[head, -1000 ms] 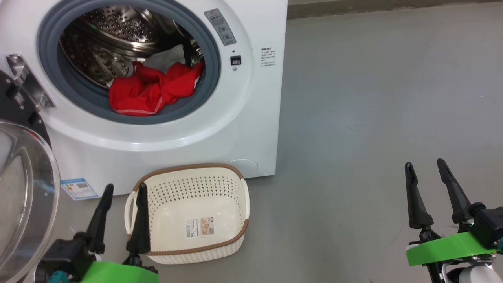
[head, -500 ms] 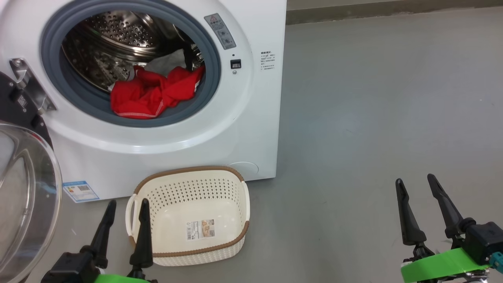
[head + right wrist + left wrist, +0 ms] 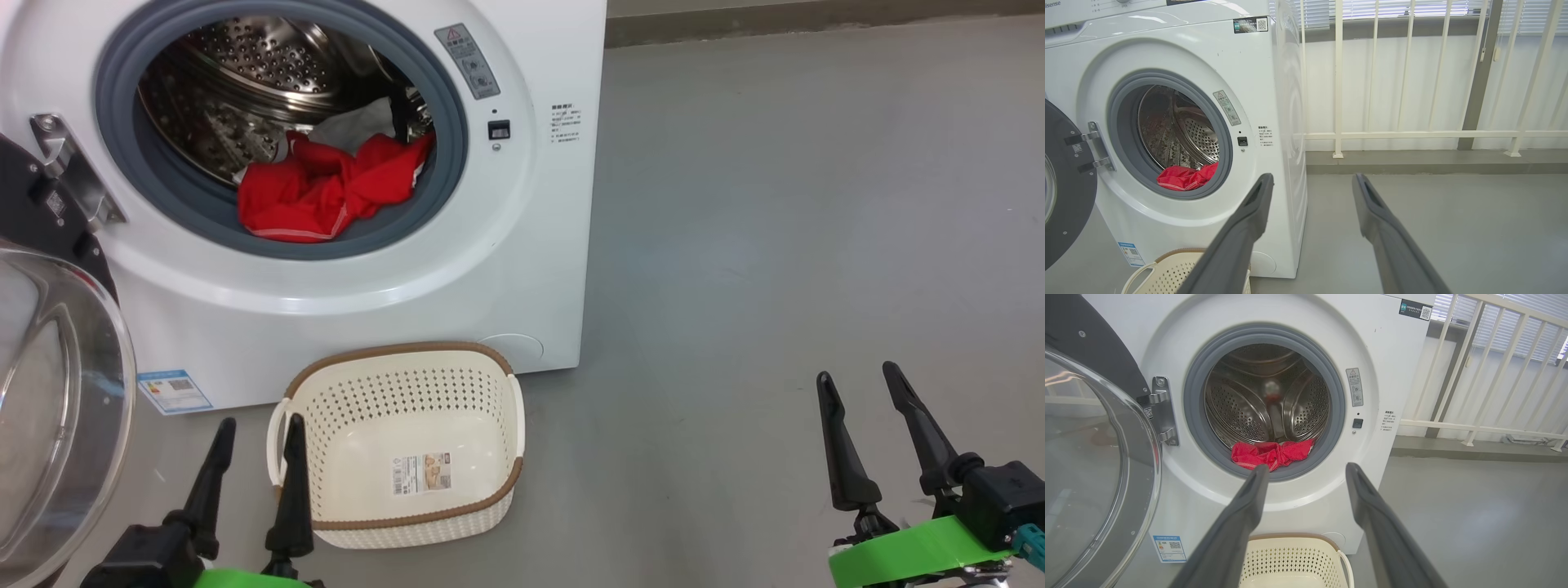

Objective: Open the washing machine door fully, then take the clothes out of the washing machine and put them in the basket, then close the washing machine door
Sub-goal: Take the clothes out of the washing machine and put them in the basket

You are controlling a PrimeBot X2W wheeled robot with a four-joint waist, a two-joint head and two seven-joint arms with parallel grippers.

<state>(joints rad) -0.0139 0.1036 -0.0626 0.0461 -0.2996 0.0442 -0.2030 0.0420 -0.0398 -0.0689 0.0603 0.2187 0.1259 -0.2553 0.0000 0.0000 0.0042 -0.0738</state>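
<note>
Left jaws and right jaws both gape, holding nothing. I see the clothes (image 3: 322, 192) heaped inside the washing machine (image 3: 367, 327), its door (image 3: 49, 392) swung open at left, the basket (image 3: 392, 349) on the floor (image 3: 775, 245) just before it.

You have the white washing machine (image 3: 522, 269) standing on the grey floor (image 3: 775, 204) with its door (image 3: 49, 392) swung wide open to the left. The door's black frame and clear bulging glass face outward. Inside the perforated steel drum (image 3: 245, 73) the clothes (image 3: 326, 192) lie bunched at the front lip, against the grey rubber ring (image 3: 445, 163): red fabric with white trim, and a grey piece behind it. The cream perforated basket (image 3: 408, 535), brown-rimmed, sits upright on the floor just before the machine, with a sticker (image 3: 421, 474) on its bottom.
</note>
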